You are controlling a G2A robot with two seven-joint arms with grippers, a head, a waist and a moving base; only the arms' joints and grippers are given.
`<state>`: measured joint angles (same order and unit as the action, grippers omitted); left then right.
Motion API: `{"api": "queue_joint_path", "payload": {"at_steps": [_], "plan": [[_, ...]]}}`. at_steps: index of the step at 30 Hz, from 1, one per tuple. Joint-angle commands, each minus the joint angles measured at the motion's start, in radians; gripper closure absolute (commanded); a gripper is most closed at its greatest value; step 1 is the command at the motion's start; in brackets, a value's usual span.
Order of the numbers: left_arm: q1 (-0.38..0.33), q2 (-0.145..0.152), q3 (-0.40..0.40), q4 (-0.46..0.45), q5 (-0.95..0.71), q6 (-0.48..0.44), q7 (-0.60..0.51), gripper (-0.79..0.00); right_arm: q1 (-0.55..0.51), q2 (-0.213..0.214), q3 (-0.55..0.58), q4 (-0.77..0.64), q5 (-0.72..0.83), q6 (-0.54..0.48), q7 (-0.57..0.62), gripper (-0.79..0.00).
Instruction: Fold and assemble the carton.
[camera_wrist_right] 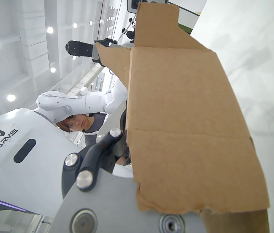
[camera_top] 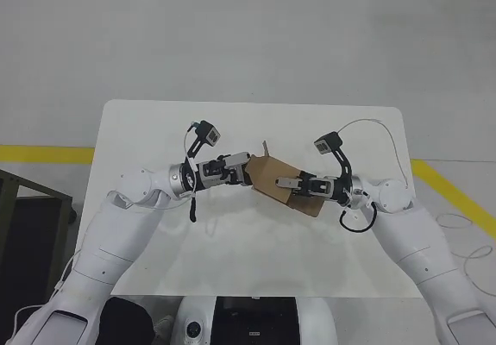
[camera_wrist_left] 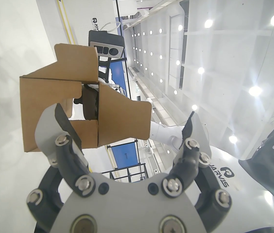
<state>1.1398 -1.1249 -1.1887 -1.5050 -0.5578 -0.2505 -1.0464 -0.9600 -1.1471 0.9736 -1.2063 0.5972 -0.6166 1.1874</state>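
Note:
A brown cardboard carton [camera_top: 280, 179] hangs above the middle of the white table [camera_top: 153, 250], partly folded with its flaps standing out. My right gripper [camera_top: 296, 185] is shut on one of the carton's walls. In the right wrist view the carton [camera_wrist_right: 185, 122] hides most of that gripper, and one finger [camera_wrist_right: 117, 141] shows beside the wall. My left gripper [camera_top: 242, 170] is at the carton's opposite end, open wide. In the left wrist view one of its fingers [camera_wrist_left: 63, 122] lies against the carton [camera_wrist_left: 52, 103] and the other finger [camera_wrist_left: 190, 127] stands free past a flap.
A thin white cable [camera_top: 384, 129] runs over the table's far right corner. A dark metal frame [camera_top: 6, 216] stands on the floor to the left of the table. A yellow line [camera_top: 32, 153] crosses the floor behind it.

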Motion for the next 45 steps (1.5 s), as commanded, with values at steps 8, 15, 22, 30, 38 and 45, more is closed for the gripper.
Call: {"api": "queue_joint_path", "payload": {"at_steps": [8,15,22,30,38,45], "plan": [[0.006,-0.001,0.007,-0.008,-0.01,0.004,-0.008,-0.785,0.004,-0.004,0.004,0.01,-0.003,0.004,-0.008,0.0],[0.015,-0.001,0.004,-0.011,-0.025,0.001,0.0,-0.785,0.01,-0.009,0.004,0.021,0.004,0.005,-0.015,0.0],[0.026,0.0,-0.003,-0.017,-0.019,0.001,0.002,-0.785,0.01,-0.013,0.013,0.033,0.011,-0.001,-0.033,0.0],[0.024,0.002,-0.025,-0.01,0.012,-0.039,0.046,-0.785,0.005,-0.014,0.012,0.025,0.007,0.005,-0.006,0.0],[0.025,0.008,-0.094,-0.015,-0.003,-0.081,0.095,-0.785,-0.012,-0.013,0.011,0.014,-0.002,0.019,0.023,0.0],[0.009,0.006,-0.106,0.002,-0.002,-0.096,0.138,-0.785,-0.031,-0.014,-0.012,-0.023,-0.014,0.047,0.063,0.0]]}}
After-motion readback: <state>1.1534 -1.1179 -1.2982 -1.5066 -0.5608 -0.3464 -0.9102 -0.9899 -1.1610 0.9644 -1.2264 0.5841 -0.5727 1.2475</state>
